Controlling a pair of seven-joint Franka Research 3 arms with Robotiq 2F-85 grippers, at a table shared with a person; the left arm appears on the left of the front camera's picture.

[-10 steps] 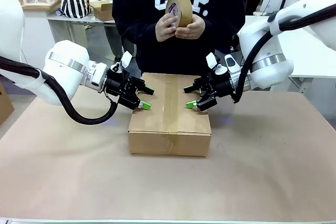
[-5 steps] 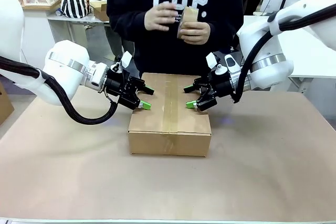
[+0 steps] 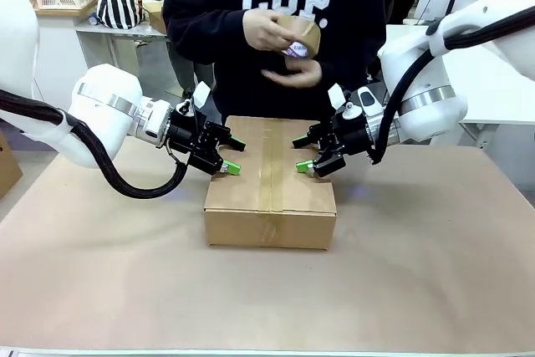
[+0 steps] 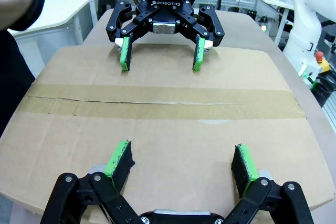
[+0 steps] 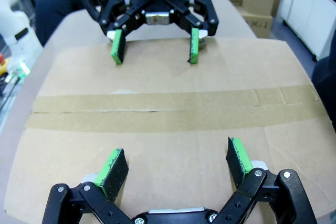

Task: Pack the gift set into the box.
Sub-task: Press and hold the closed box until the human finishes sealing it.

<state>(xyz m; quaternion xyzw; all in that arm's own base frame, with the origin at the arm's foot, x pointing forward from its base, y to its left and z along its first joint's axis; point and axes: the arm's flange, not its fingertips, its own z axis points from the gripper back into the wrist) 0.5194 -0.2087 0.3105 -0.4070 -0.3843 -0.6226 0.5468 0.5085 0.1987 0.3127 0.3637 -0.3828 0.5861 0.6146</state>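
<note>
I see the plain brown corrugated cardboard box point(image 3: 270, 200) in the middle of the tabletop, flaps shut and matte tape over the seam, which runs away from me toward the person. My left gripper point(image 3: 233, 156) and right gripper point(image 3: 303, 155) hang spread open over opposite flaps, equally near, gripping nothing, green pads facing across the seam

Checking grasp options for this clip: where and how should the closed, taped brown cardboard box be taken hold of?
The brown cardboard box looks wider than either open gripper, so a single pinch seems unlikely. Better to press its two long side walls, the left gripper coming from the left and the right gripper from the right, clear of the taped seam.
</note>
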